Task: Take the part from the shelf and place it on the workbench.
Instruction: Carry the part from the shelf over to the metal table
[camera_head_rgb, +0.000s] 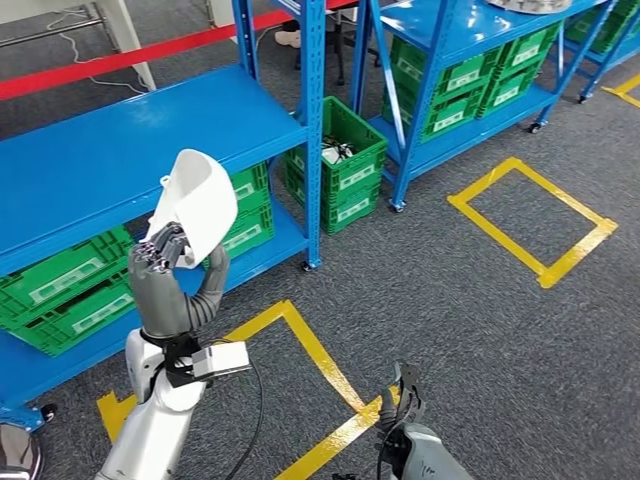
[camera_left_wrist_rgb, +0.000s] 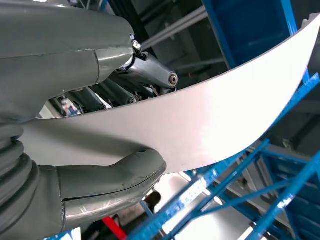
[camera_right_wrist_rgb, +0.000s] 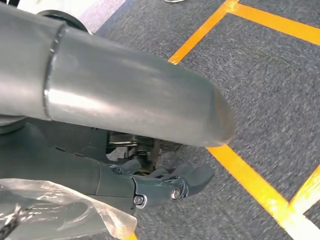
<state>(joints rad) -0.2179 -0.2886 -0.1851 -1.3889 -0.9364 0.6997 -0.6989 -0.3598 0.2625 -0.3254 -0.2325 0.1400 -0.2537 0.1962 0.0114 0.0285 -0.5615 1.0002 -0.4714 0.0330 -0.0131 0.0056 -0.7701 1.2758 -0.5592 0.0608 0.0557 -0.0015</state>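
Observation:
My left hand (camera_head_rgb: 160, 280) is raised in front of the blue shelf (camera_head_rgb: 113, 150) and grips a white curved shell-like part (camera_head_rgb: 198, 200) by its lower edge. The left wrist view shows the same part (camera_left_wrist_rgb: 211, 120) as a broad pale sheet pinched between the thumb (camera_left_wrist_rgb: 113, 185) and the darker fingers (camera_left_wrist_rgb: 151, 70). My right hand (camera_head_rgb: 400, 400) hangs low at the bottom of the head view, above the grey floor. In the right wrist view its fingers (camera_right_wrist_rgb: 170, 182) lie loosely extended with nothing in them.
Green crates (camera_head_rgb: 68, 290) fill the lower level of the near blue shelf. Another green crate (camera_head_rgb: 343, 165) stands on the floor by the shelf post, more (camera_head_rgb: 468, 85) in the rack behind. Yellow tape squares (camera_head_rgb: 532, 215) mark the grey carpet. A red barrier line (camera_head_rgb: 113, 62) runs behind.

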